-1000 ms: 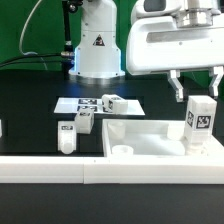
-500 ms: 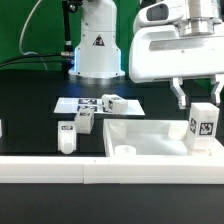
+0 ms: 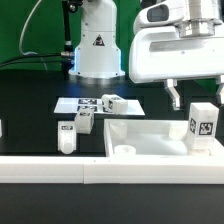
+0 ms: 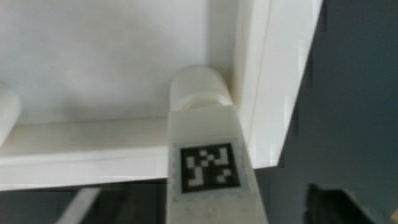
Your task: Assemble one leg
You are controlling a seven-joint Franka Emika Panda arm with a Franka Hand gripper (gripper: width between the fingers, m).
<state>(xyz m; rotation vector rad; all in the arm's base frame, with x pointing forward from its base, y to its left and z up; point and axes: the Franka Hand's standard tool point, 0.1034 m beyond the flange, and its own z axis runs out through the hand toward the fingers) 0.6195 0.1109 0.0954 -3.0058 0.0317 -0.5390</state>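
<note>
Evidently, in the exterior view, the leg (image 3: 203, 124) stands upright at the exterior view's right. Its foot is inside the right end of the large white tray-like part (image 3: 150, 142) and its marker tag faces the camera. The gripper (image 3: 198, 95) hangs just above the leg's top with its jaws apart, clamped on nothing. One finger (image 3: 174, 94) shows to the left of the post, and the other sits at the picture's edge. Further left on the black table lie the marker board (image 3: 72, 104) and several small loose parts (image 3: 85, 121), well apart from the tray.

From the wrist view, the leg (image 4: 205, 125) fills the middle of the picture. Its far end sits in a rounded corner recess against the tray wall (image 4: 267, 70). Whether it is fully seated cannot be told.

The likely risk is a loosely seated post. If the jaws come down off-centre, a fingertip could catch the top and tip or pop the leg out. A skewed regrip could also cross the joint or drag the unclamped tray.
</note>
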